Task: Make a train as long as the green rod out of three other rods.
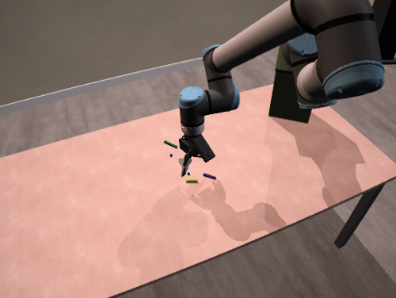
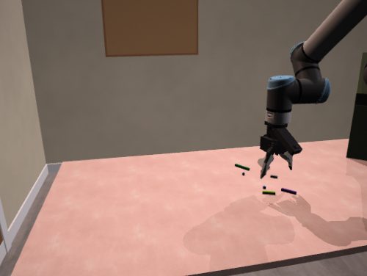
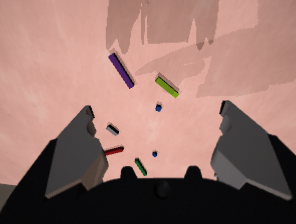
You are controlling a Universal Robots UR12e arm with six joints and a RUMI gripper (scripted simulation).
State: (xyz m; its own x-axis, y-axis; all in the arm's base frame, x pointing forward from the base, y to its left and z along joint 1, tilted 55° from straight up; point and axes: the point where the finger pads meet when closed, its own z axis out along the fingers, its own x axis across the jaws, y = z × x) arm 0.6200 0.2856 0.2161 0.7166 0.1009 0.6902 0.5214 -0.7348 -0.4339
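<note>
My gripper [image 1: 193, 166] [image 2: 276, 172] [image 3: 154, 104] is open and empty, above the rods. The green rod [image 1: 170, 144] [image 2: 242, 166] [image 3: 141, 167] lies at the far left of the group. The lime rod [image 1: 192, 181] [image 2: 269, 192] [image 3: 166, 86] and purple rod [image 1: 209, 176] [image 2: 288, 191] [image 3: 121, 71] lie apart at the near side. One blue rod [image 1: 188, 173] [image 2: 264, 187] [image 3: 158, 108] is beside the lime rod; another blue rod [image 1: 171, 155] [image 2: 243, 174] [image 3: 154, 154] is near the green. The grey rod [image 2: 274, 177] [image 3: 113, 129] lies alone. The red rod [image 3: 114, 150] is partly hidden by a finger.
The pink table top [image 1: 59, 198] [image 2: 110, 220] carries the rods and the arm's shadows. The arm's dark base block [image 1: 291, 95] [image 2: 356, 128] stands at the right. A brown board [image 2: 150, 27] is on the back wall.
</note>
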